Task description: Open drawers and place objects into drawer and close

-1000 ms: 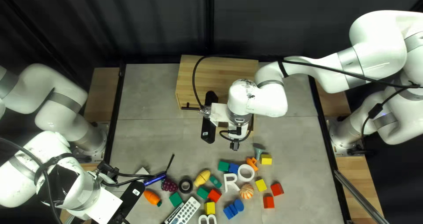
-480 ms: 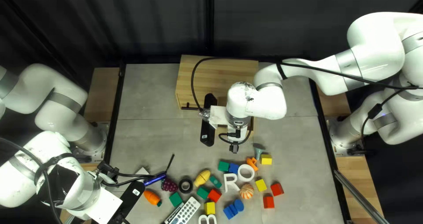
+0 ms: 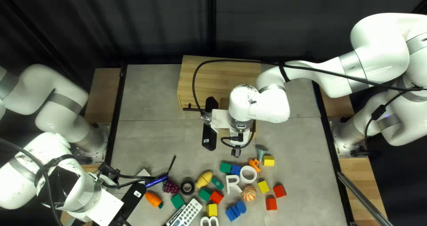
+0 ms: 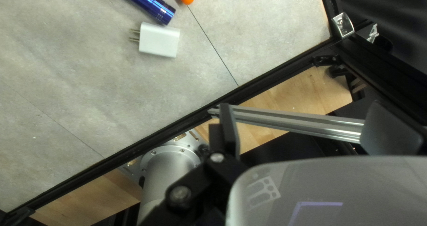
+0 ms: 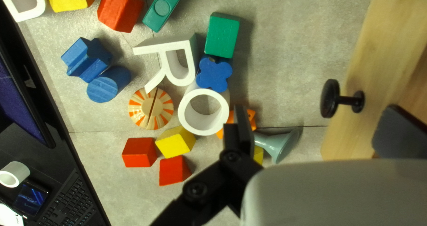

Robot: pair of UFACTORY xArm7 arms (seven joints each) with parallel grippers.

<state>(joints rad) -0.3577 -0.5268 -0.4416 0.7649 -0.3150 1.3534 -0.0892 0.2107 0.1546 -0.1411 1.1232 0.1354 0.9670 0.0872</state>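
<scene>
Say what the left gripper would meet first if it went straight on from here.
The silver metal bar most likely, since it crosses between the open fingers of the left gripper; depth is unclear, so the gripper might pass beside it.

The left arm (image 3: 62,90) bends beside the desk's (image 3: 147,141) left edge, left pincer (image 3: 131,199) toward the near left corner. The right arm (image 3: 378,48) reaches in from the right edge, right pincer (image 3: 209,136) aimed downward. Both stand wide open.

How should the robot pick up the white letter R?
I'd come straight down over the R and pinch its straight stem near the foot, one finger outside, the other in the gap beside the slanted leg. That end looks freer; the round loop is crowded by the white ring and blue flower block.
</scene>
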